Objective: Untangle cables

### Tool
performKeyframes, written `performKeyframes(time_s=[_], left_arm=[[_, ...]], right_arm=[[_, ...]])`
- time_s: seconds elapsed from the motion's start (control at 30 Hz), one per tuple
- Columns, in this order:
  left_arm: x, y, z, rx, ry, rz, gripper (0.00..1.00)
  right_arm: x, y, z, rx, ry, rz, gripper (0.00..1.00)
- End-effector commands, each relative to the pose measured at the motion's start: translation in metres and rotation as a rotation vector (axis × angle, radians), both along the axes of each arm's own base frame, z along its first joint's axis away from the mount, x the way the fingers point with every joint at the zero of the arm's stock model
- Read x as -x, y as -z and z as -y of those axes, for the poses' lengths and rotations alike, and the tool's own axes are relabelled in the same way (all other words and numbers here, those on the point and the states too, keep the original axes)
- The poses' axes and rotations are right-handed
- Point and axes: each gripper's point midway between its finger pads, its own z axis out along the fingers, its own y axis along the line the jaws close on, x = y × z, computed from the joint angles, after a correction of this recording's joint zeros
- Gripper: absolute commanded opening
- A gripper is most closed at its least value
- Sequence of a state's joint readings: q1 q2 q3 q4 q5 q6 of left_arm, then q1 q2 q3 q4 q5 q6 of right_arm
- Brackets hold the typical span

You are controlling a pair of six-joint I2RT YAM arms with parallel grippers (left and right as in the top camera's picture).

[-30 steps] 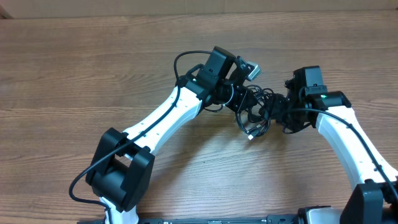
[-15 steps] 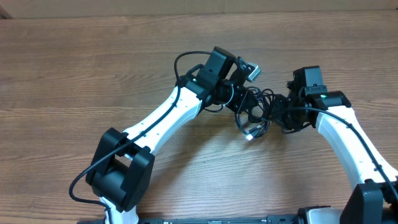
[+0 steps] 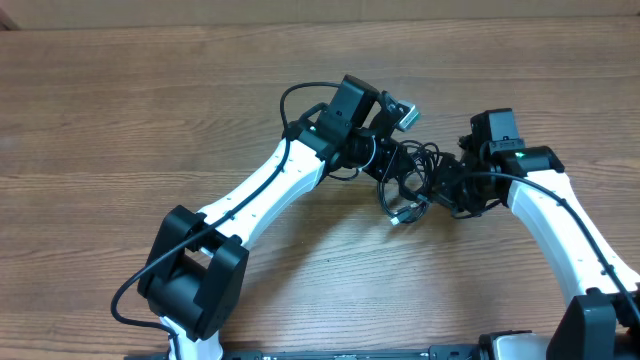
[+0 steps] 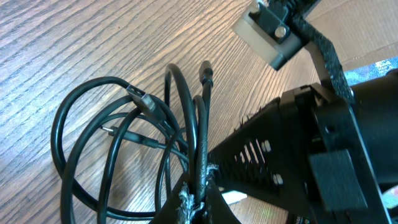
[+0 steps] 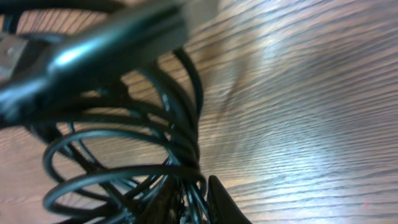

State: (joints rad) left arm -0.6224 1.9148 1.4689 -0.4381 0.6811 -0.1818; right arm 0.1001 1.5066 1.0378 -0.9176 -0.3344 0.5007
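The cables (image 3: 412, 178) form a tangle of thin black loops held up above the wooden table, between the two arms. A metal-tipped plug (image 3: 398, 215) sticks out at the tangle's near side. My left gripper (image 3: 388, 163) comes in from the left and is shut on several black strands (image 4: 200, 149) that run up between its jaws (image 4: 200, 198). Loose loops (image 4: 93, 134) with a small plug end (image 4: 140, 100) lie beyond it. My right gripper (image 3: 446, 186) comes in from the right. Its jaws (image 5: 196, 200) are shut on several strands of the cables (image 5: 124, 146).
The bare wood tabletop (image 3: 150, 110) spreads all round the tangle. The right arm's black gripper body (image 4: 323, 143) fills the right of the left wrist view. A blurred dark shape (image 5: 93, 43) crosses the top left of the right wrist view, close over the loops.
My right gripper has shut on the strands at the tangle's right side. The metal-tipped plug has shifted slightly left. The left arm has held still.
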Motion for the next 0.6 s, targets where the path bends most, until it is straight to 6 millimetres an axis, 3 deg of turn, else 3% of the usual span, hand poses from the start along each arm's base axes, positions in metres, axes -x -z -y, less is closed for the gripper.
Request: performKeyframes(time_s=[0.0, 0.43, 0.57], left_arm=[[0.0015, -0.0352, 0.0063, 0.06, 0.022, 0.057, 0.04], [0.0017, -0.0352, 0.0063, 0.06, 0.022, 0.056, 0.04], [0.0011, -0.0364, 0.006, 0.062, 0.021, 0.06, 0.04]], right_arm=[[0.0015, -0.006, -0.0126, -0.042, -0.03, 0.003, 0.13], [0.0026, -0.0025, -0.0054, 0.004, -0.02, -0.003, 0.13], [0.0027, -0.0025, -0.0053, 0.005, -0.02, -0.003, 0.08]])
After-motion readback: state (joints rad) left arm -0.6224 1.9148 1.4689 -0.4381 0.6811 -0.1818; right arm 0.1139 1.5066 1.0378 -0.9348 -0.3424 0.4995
